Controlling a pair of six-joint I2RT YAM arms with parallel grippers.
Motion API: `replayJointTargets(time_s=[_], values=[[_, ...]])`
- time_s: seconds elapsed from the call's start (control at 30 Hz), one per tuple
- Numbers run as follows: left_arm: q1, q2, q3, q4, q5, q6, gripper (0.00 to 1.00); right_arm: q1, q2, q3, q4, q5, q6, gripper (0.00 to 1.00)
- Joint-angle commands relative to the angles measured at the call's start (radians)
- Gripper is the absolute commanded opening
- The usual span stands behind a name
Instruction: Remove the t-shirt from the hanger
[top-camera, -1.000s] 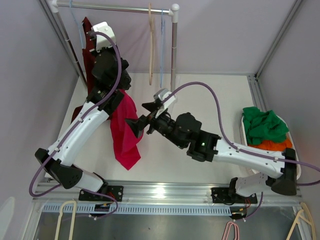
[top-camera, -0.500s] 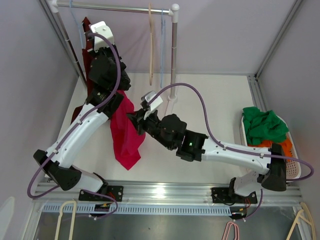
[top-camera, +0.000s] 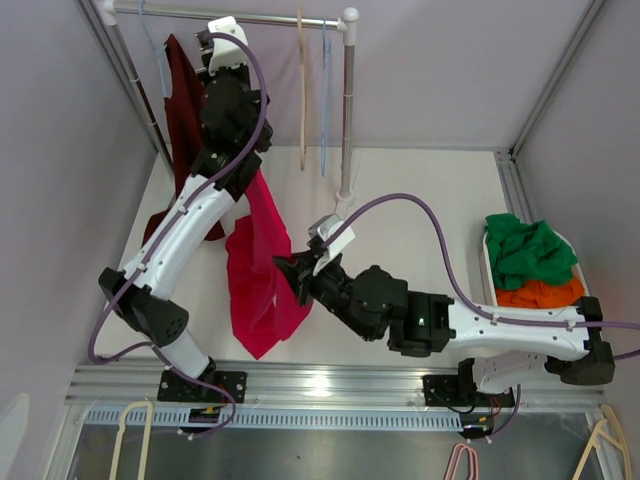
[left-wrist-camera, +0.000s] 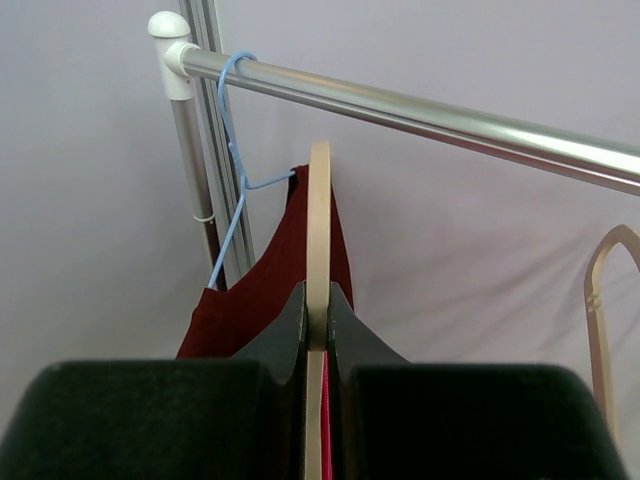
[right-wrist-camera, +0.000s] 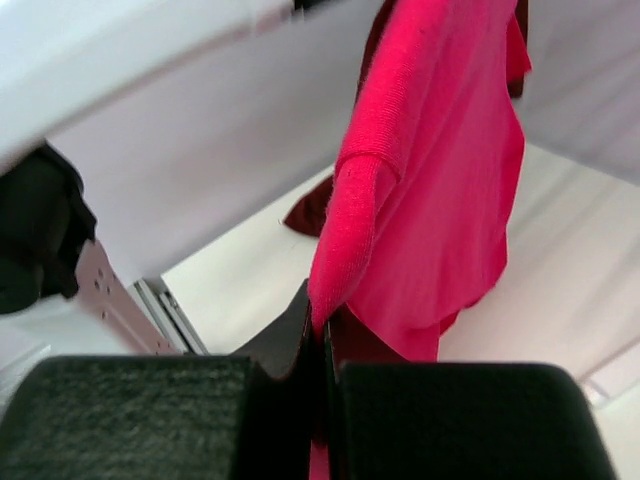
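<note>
Two arms are engaged with the load. The left arm (top-camera: 190, 225) reaches to the far-left corner of the table (top-camera: 420, 190); its jaws are closed flat on the edge of a wooden hanger (left-wrist-camera: 319, 230), with no gap visible on either side of the wood. The upper end of the hanger stands just below the rail (left-wrist-camera: 420, 105), and a gap shows between them in the left wrist view.

The pink t-shirt (top-camera: 255, 290) hangs from below the left wrist down toward the near-left part of the table. The right arm (top-camera: 480, 325) reaches from the near right toward the middle, well above the table. Its jaws are closed on a fold at the right margin of the t-shirt (right-wrist-camera: 430, 180), with the fabric pinched between the two fingers.

Edges and clearance:
- Left side: a dark red garment (top-camera: 183, 100) on a blue hanger (left-wrist-camera: 232, 150) hangs at the left end of the rail, just beside the left arm and close to the left wall.
- Far edge: a second wooden hanger (top-camera: 301, 90) and a thin blue one (top-camera: 323, 100) hang on the rail near the upright post (top-camera: 347, 100).
- Right edge: green cloth (top-camera: 525, 250) lies on orange cloth (top-camera: 540, 292), right beside the right arm.
- Bare table surface shows between the post and the cloth pile, and along the far-right corner.
</note>
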Motion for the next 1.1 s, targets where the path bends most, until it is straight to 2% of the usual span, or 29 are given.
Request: replayJointTargets(time_s=[0.0,0.23,0.33,0.43,0.57,0.67,0.7,0.77,0.87,0.93,1.07], values=[[0.033,0.006,0.103,-0.025,0.063,-0.032,0.01,0.057,-0.062,-0.045,-0.036,0.094,0.044,0.0],[0.074,0.041,0.184,-0.083,0.09,-0.043,0.01,0.189,-0.142,-0.157,-0.091,0.232,0.093,0.0],[0.079,0.049,0.197,-0.1,0.096,-0.049,0.01,0.195,-0.15,-0.215,-0.1,0.261,0.139,0.0],[0.079,0.029,0.218,-0.183,0.116,-0.13,0.01,0.189,-0.148,-0.26,-0.093,0.279,0.153,0.0],[0.073,-0.034,0.244,-0.434,0.211,-0.304,0.01,0.113,-0.115,-0.249,-0.066,0.24,0.13,0.0],[0.051,-0.11,0.246,-0.573,0.262,-0.397,0.01,-0.024,-0.073,-0.214,-0.054,0.144,0.115,0.0],[0.047,-0.131,0.251,-0.66,0.315,-0.461,0.01,-0.103,-0.061,-0.208,-0.042,0.111,0.112,0.0],[0.042,-0.172,0.257,-0.749,0.386,-0.532,0.01,-0.183,-0.029,-0.178,-0.02,0.016,0.112,0.0],[0.033,-0.256,0.258,-0.884,0.524,-0.612,0.01,-0.292,0.078,-0.079,-0.046,-0.055,0.112,0.0],[0.035,-0.313,0.281,-0.979,0.645,-0.657,0.01,-0.323,0.193,-0.016,-0.075,-0.096,0.116,0.0],[0.033,-0.396,0.3,-1.067,0.767,-0.659,0.01,-0.333,0.414,0.114,-0.172,-0.148,0.139,0.0]])
